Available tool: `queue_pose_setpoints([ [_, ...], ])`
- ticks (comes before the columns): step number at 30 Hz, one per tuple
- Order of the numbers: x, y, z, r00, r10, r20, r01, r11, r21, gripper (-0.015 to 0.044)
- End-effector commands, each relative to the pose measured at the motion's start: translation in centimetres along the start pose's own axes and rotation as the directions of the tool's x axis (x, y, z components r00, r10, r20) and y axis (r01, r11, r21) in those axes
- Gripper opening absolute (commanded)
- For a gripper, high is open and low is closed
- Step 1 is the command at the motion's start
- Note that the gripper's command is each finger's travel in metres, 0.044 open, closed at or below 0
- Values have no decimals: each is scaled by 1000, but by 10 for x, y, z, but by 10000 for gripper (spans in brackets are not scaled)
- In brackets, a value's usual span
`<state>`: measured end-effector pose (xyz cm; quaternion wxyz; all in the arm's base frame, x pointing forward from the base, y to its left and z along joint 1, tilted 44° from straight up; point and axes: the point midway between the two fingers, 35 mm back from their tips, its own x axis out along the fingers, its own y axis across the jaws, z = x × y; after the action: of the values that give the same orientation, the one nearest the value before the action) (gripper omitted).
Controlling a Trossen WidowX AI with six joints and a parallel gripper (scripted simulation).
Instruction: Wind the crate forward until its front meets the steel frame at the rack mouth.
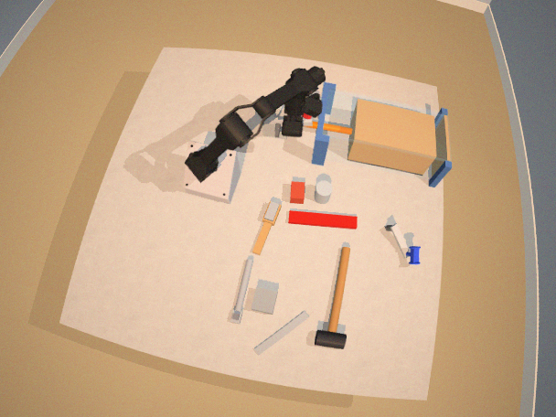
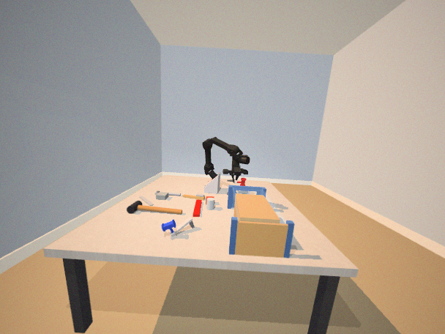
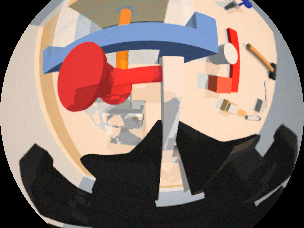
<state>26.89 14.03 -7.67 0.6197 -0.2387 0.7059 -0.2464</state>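
My gripper (image 1: 293, 128) (image 2: 234, 179) (image 3: 166, 122) is shut on the grey bar of the red-knobbed winch handle (image 2: 243, 182) (image 3: 171, 92). It holds the handle above the bench, on the outer side of the blue steel frame (image 1: 318, 148) (image 2: 247, 188) (image 3: 140, 39). The grey winch (image 3: 124, 134) shows below and left of the bar in the wrist view; my arm mostly hides it in the top view. The handle's key end is not clearly visible. The tan crate (image 1: 393, 123) (image 2: 256, 206) sits flat in the cubby, a gap between its front and the frame. An orange strap (image 1: 336, 128) (image 3: 125, 25) leads out from it.
A red block (image 1: 297, 191), grey cylinder (image 1: 323, 191) and long red bar (image 1: 323, 219) lie beside the frame. A blue-knobbed crank (image 1: 413, 255), mallet (image 1: 339, 293), brush-like tool (image 1: 261, 238), wrench-like tool (image 1: 244, 285), grey block (image 1: 265, 297) and flat strip (image 1: 281, 332) lie farther off.
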Motion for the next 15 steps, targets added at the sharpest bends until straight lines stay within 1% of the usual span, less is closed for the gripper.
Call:
queue_pose_setpoints([
  [1, -3, 0, 0, 999, 46, 5, -46, 999, -6, 0],
  [15, -3, 0, 1, 959, 285, 10, -285, 959, -8, 0],
])
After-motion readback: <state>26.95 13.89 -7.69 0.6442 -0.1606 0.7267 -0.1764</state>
